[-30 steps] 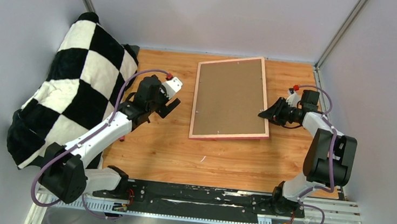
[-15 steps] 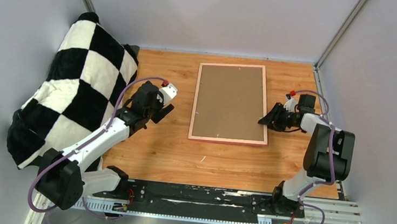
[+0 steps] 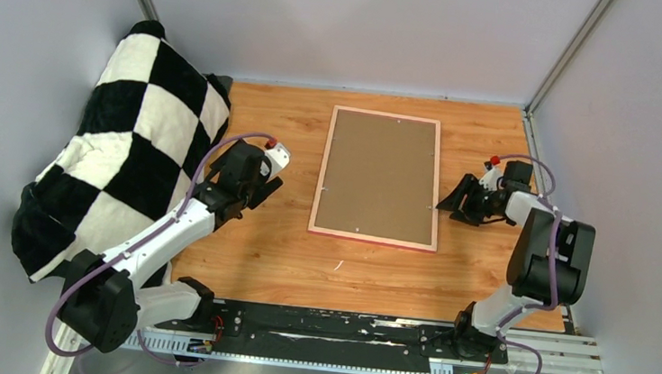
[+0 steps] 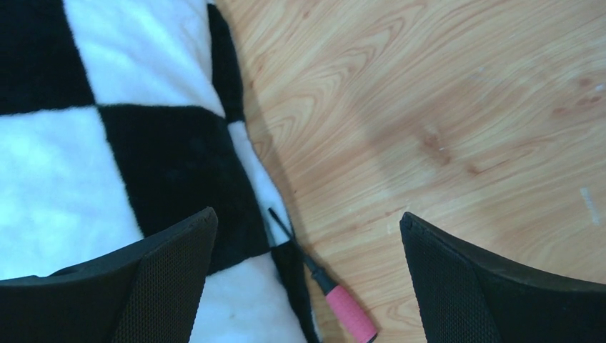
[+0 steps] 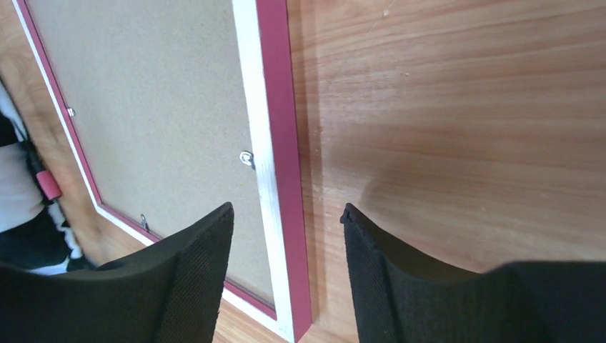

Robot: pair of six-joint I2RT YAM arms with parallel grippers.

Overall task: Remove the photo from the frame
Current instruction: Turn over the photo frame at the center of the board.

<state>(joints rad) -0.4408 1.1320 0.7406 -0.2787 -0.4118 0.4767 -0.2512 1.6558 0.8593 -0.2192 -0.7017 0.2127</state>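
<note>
1. The wooden table (image 3: pixel 267 254) carried the frame (image 3: pixel 373 239) near its middle.
2. A black-and-white checkered blanket (image 3: pixel 123 151) was heaped well left of the frame.
3. The frame lay flat, back upward.
4. A brown backing board (image 3: pixel 379 175) filled the frame; I could not see the photo.
5. The left gripper (image 4: pixel 307 218) hung left of the frame, fingers spread wide, empty.
6. The right gripper (image 5: pixel 286 209) sat at the frame's right edge, fingers spread, gripping nothing.
7. A pink-handled screwdriver (image 4: pixel 343 307) lay left of the frame, against the blanket.

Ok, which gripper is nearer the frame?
Right. The right gripper sits open at the right edge of the frame; the left gripper hangs off its left side, by the checkered blanket.
</note>
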